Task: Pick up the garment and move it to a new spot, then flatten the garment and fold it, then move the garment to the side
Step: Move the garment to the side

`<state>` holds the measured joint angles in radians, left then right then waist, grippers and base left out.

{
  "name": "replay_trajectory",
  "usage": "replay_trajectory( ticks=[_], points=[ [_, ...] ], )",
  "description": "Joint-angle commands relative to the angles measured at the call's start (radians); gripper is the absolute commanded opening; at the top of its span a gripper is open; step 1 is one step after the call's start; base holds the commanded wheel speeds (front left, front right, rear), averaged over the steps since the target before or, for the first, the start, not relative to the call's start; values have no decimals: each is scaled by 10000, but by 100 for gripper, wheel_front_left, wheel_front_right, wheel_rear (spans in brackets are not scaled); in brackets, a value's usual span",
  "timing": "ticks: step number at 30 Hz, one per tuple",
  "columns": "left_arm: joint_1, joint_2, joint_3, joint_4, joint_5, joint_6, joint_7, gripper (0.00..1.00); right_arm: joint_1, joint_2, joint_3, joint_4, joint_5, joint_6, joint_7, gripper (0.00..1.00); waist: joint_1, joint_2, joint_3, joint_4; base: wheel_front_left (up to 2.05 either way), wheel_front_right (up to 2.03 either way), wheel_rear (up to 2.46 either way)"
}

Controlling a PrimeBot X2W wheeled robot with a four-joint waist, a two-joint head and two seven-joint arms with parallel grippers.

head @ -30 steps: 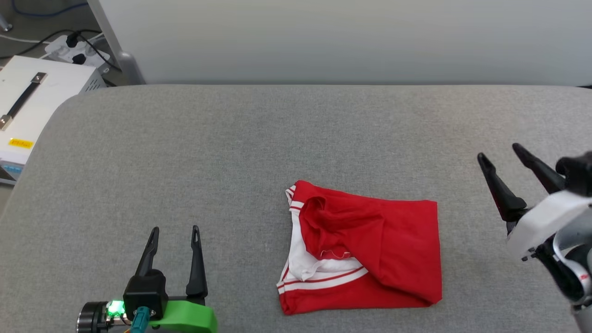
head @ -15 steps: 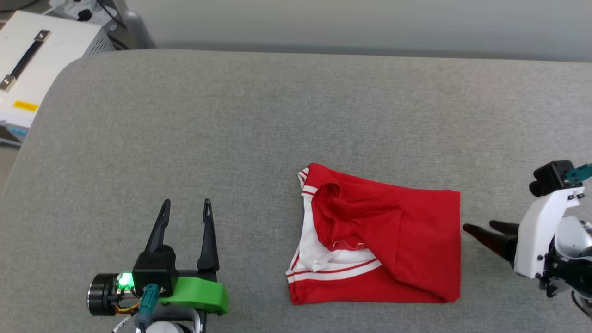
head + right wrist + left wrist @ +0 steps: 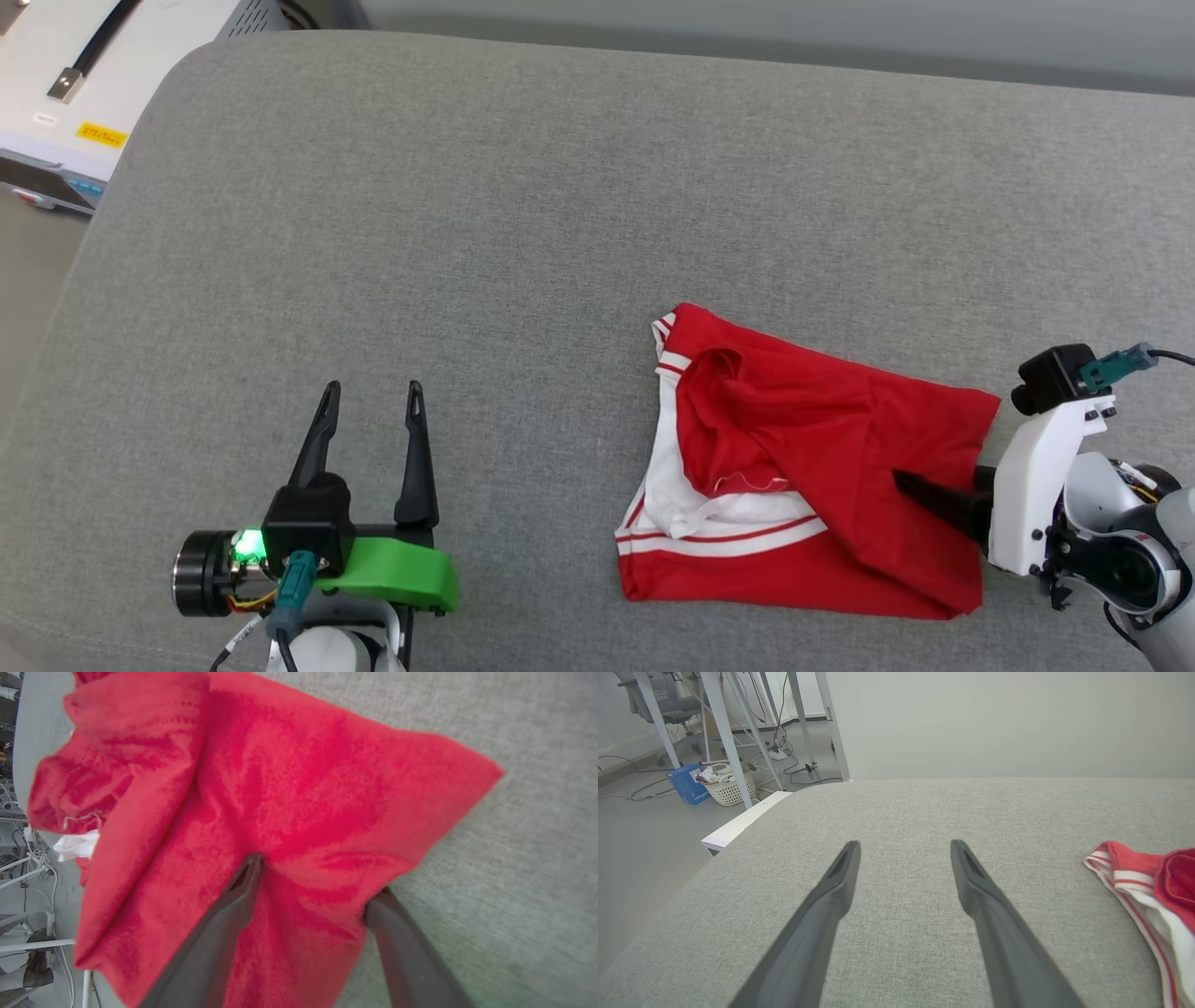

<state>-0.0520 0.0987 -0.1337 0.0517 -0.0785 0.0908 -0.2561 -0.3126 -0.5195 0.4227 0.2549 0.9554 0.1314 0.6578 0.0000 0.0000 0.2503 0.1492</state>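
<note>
Beyond the far left corner of the grey fabric-covered surface (image 3: pixel 523 205) stands a white metal box with a black strap handle (image 3: pixel 56 84). Over the near left part of the surface hangs the left gripper (image 3: pixel 372 390), its green-collared wrist close to the front edge. Its two long dark fingers (image 3: pixel 831 905) are spread wide with nothing between them but bare grey cloth, and they point toward the far edge.

Right of the middle and close to the front edge lies the garment (image 3: pixel 822 457), a red shirt with white sleeves and red-white striped trim, folded into a rough, rumpled rectangle. Its trimmed end (image 3: pixel 1125 877) faces left.

At the garment's right edge sits the right gripper (image 3: pixel 938 483), reaching in from the right on its white wrist. The jaws stand apart, not clenched. In the right wrist view one finger (image 3: pixel 233 905) lies on top of the red cloth (image 3: pixel 289 788), while the tip of the other is hidden under the cloth's edge.
</note>
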Motion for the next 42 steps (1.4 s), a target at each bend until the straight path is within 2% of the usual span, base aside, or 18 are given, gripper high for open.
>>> replay_trajectory(
  ticks=[1, 2, 5, 11, 17, 24, 29, 33, 38, 42],
  points=[
    [-148, -62, 36, 41, 96, -78, -57, 100, 29, 146, 416, 137, 89, -7, -172, 41, 0, 0, -25, 29, 0, 0, 0],
    [-134, -69, 57, 73, 97, -82, -57, 100, -41, 82, 483, 105, 80, -7, -441, 0, 0, 0, -77, 12, 0, 0, 0],
    [-63, -82, 118, 146, 104, -93, -57, 100, -281, -121, 726, -73, 72, -7, -978, 0, 0, 0, -280, -112, 0, 0, 0],
    [186, -98, 260, 186, 112, -112, -57, 100, -1082, -990, 1456, -919, -492, -7, -1828, 0, 0, 0, -708, -738, 0, 0, 0],
    [308, -90, 394, 124, 145, -161, -57, 100, -1935, -2008, 2122, -2122, -1091, -7, -2048, 0, 0, 0, -741, -1882, 0, 0, 0],
    [65, -93, 429, -59, 263, -203, -57, 100, -2434, -2890, 2252, -2827, -1232, -7, -1995, 0, 0, 0, -337, -3133, 0, 0, 0],
    [-226, 14, 435, -268, 405, -254, -57, 100, -2609, -3335, 1962, -2613, -1173, -7, -2064, 0, 0, 0, 271, -3748, 0, 0, 0],
    [-553, 136, 469, -528, 536, -234, -57, 100, -2994, -3708, 1764, -2093, -1484, -7, -2157, 0, 0, 0, 974, -3981, 0, 0, 0],
    [-1045, 318, 484, -871, 649, -266, -57, 100, -3790, -4139, 1566, -987, -2078, -7, -2315, 0, 0, 0, 1876, -3978, 0, 0, 0],
    [-1430, 469, 488, -1083, 715, -302, -57, 100, -4554, -4370, 1378, 375, -2275, -7, -2526, 0, 0, 0, 2472, -3824, 0, 0, 0]
  ],
)
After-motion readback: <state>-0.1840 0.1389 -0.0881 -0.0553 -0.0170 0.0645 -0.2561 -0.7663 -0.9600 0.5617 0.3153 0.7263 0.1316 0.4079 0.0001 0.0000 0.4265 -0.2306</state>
